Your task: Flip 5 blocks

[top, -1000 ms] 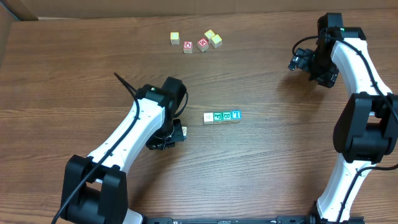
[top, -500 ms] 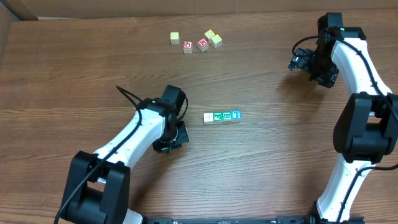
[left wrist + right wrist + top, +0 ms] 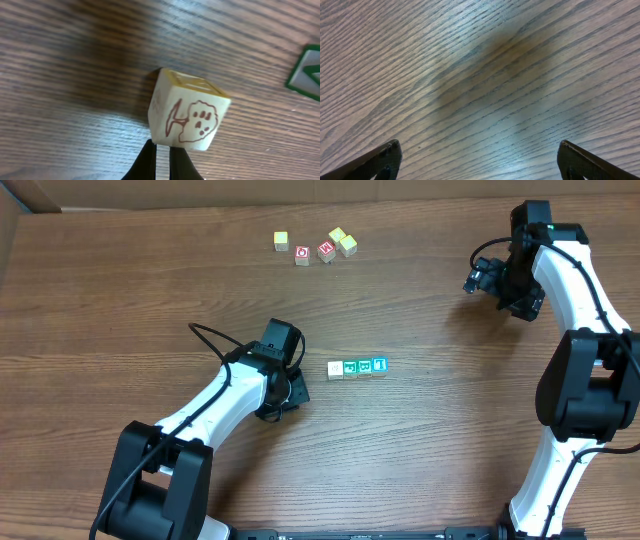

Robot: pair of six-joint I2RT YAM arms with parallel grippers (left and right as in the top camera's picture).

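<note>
Seen from overhead, the left gripper (image 3: 285, 392) hides the whitish block (image 3: 187, 117). The other four blocks (image 3: 357, 367) sit in a row just to its right on the tabletop (image 3: 420, 430). The left wrist view shows the whitish block tilted, with clenched fingertips (image 3: 150, 161) touching its lower edge. The right gripper (image 3: 480, 160) hovers spread wide and empty, well apart from the blocks.

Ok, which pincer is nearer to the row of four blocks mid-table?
Left. The left pincer, shut, is close beside the whitish end of the row of four blocks. The right pincer hangs open far beyond the blue end, over bare table.
</note>
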